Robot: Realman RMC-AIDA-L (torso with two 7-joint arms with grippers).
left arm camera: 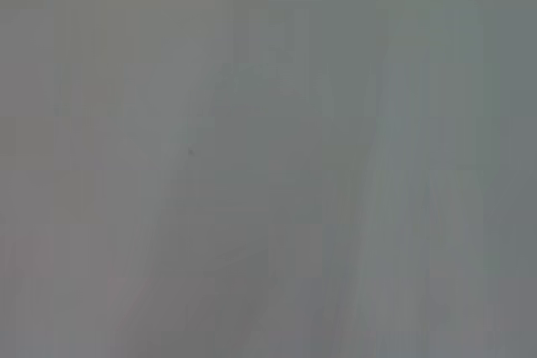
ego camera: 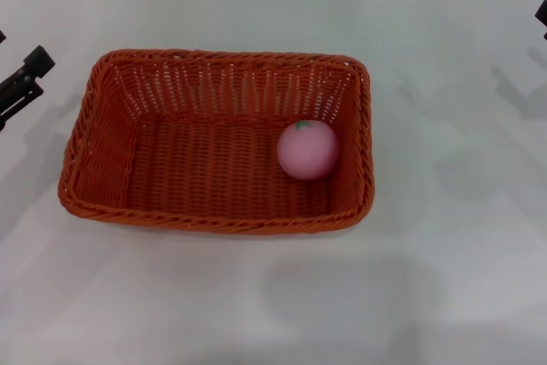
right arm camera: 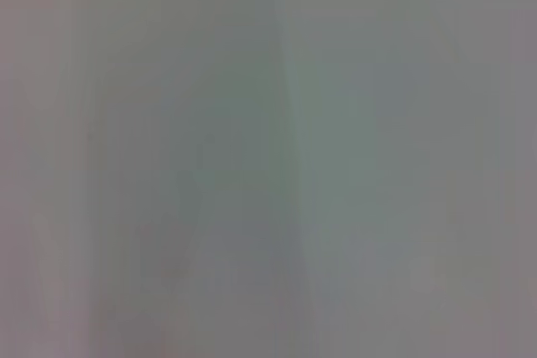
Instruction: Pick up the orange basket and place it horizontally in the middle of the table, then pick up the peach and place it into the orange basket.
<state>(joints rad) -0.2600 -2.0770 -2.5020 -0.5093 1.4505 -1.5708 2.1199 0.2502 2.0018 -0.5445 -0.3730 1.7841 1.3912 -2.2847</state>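
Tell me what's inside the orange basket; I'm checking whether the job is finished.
Inside the orange basket lies the peach, on the woven floor near the right end wall. Nothing else shows inside. The floor patch under the peach is covered. The left gripper and right gripper sit at the table edges.

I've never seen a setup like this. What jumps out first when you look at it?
The big orange basket lying lengthwise near the middle of the white table. Inside it, against its right end, sits a small pink peach. The left tool peeks in at the table's left edge, the right tool at the far right, both away from the basket.
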